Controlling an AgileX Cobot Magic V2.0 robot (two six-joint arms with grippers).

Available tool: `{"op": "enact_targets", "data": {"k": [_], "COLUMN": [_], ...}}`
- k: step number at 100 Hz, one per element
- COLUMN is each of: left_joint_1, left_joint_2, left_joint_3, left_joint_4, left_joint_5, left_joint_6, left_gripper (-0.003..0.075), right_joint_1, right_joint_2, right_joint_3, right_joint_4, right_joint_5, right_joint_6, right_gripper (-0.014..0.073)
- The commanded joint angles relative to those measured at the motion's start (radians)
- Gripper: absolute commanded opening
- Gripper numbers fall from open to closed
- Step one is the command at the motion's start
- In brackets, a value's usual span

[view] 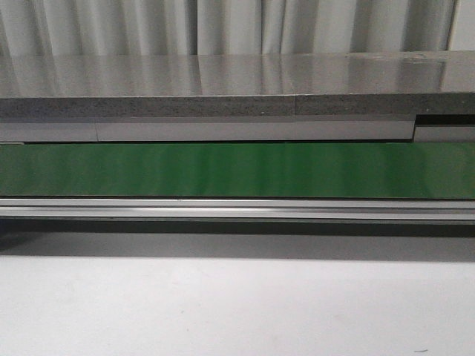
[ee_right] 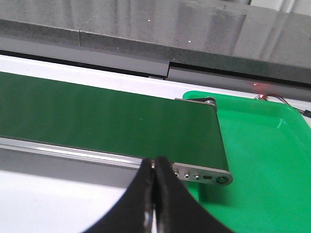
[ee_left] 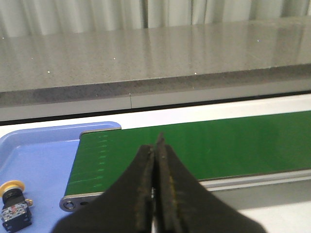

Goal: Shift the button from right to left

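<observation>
The button, orange-yellow cap on a black body, lies in the blue tray by the belt's left end, seen only in the left wrist view. My left gripper is shut and empty, held over the near edge of the green belt, apart from the button. My right gripper is shut and empty, at the near rail of the belt near its right end. The front view shows neither gripper nor the button.
A green tray sits under the belt's right end and holds nothing that I can see. A grey stone counter runs behind the belt. A white tabletop lies in front of the rail.
</observation>
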Motion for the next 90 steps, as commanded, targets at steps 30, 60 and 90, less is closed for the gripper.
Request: {"op": "enact_targets", "data": {"k": [30,60,90], "left_joint_1": [0.032,0.058,0.058], "left_joint_2": [-0.096,-0.181,-0.181], "left_joint_3": [0.143,0.28,0.33], "left_joint_4": [0.205,0.229,0.229], "left_joint_5": [-0.304,-0.299,-0.288], "left_joint_6": [-0.262,-0.292,-0.292], "left_gripper": [-0.002,-0.002,-0.002], "right_joint_1": [0.0,0.0,0.0], "right_joint_2": [0.007,0.008,0.009], "right_joint_3": [-0.025,-0.025,-0.025], "right_joint_4": [-0.008,-0.008,-0.008], "right_joint_5": [-0.085,-0.086,-0.086], "right_joint_6": [0.001,0.001,0.001], "right_gripper": [-0.0068,-0.0068,-0.0068]}}
